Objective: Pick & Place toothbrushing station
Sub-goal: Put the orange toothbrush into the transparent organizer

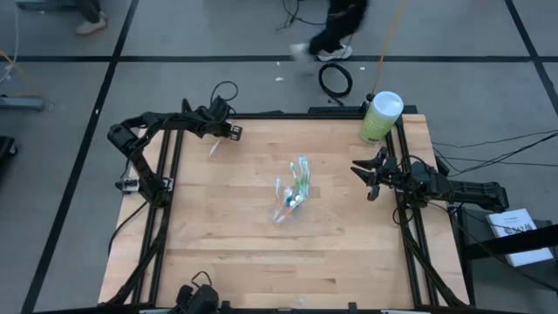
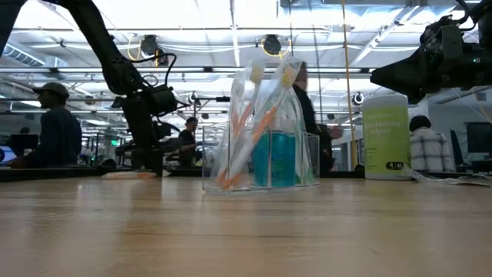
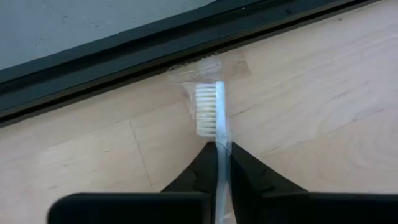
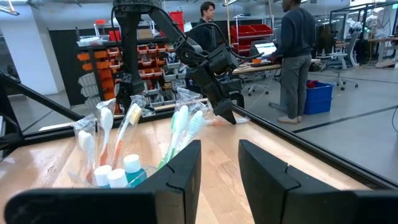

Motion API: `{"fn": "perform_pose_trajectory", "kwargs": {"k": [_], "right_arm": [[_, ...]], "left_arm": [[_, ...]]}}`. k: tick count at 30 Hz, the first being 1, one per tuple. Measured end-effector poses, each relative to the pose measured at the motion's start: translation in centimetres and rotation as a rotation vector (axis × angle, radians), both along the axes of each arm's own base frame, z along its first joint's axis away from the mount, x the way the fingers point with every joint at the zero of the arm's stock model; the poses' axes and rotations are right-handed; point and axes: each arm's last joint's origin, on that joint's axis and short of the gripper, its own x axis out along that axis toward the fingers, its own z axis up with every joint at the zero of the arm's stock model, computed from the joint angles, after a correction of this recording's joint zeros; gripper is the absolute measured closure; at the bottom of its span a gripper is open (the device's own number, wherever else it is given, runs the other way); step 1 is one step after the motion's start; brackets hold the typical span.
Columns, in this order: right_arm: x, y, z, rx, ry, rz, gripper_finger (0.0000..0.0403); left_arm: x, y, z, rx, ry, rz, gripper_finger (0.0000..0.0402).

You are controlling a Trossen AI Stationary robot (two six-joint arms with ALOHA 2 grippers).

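Overhead first: left gripper (image 1: 228, 131) sits near the table's far left edge, its tips over a slim wrapped white toothbrush (image 1: 213, 148) lying on the pale wooden tabletop (image 1: 261, 253); well apart from it, toward the middle of the table, stands the small clear plastic holder (image 1: 293, 199) already stocked with green-white brushes and white-capped blue tubes; the right gripper (image 1: 366, 177) hangs beyond the holder on the other side, near a tall pale-green canister with a white lid (image 1: 380, 117).

Low view: the holder stands upright with orange-white brushes leaning in it and a blue tube visible inside; both arms hang clear of it.

Left wrist view: the dark fingers are clenched on the handle of the wrapped toothbrush, whose white bristle head lies just ahead of the tips on the wood, close to the black table frame (image 3: 124, 56).

Right wrist view: the right fingers stand apart with nothing between them, pointed at the holder.

Judged from this, the station is mostly filled; this brush appears freshly grasped but not lifted; carrying it across to the holder and dropping it in upright remains.
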Motion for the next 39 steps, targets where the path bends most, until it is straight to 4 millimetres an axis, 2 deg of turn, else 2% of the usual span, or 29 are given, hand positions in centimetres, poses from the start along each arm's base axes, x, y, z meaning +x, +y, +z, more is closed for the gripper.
{"fn": "perform_pose_trajectory", "kwargs": {"k": [3,6,11,15,21,26,32,39], "right_arm": [[0.0,0.0,0.0,0.0,0.0,0.0,0.0305],[0.0,0.0,0.0,0.0,0.0,0.0,0.0305],[0.0,0.0,0.0,0.0,0.0,0.001,0.0305],[0.0,0.0,0.0,0.0,0.0,0.0,0.0305],[0.0,0.0,0.0,0.0,0.0,0.0,0.0305],[0.0,0.0,0.0,0.0,0.0,0.001,0.0305],[0.0,0.0,0.0,0.0,0.0,0.0,0.0305],[0.0,0.0,0.0,0.0,0.0,0.0,0.0305]], "left_arm": [[0.1,-0.2,0.4,-0.015,-0.035,-0.02,0.0375],[0.4,-0.9,1.3,-0.025,-0.084,-0.067,0.0389],[1.7,-2.2,5.1,0.109,-0.203,-0.145,0.0382],[2.7,-4.5,8.7,0.217,-0.309,-0.237,0.039],[3.9,-9.4,14.2,0.395,-0.505,-0.383,0.0388],[5.1,-14.2,17.2,0.537,-0.638,-0.494,0.0389],[6.5,-19.6,18.7,0.647,-0.737,-0.635,0.0389],[6.8,-23.7,19.4,0.687,-0.806,-0.718,0.0389]]}}
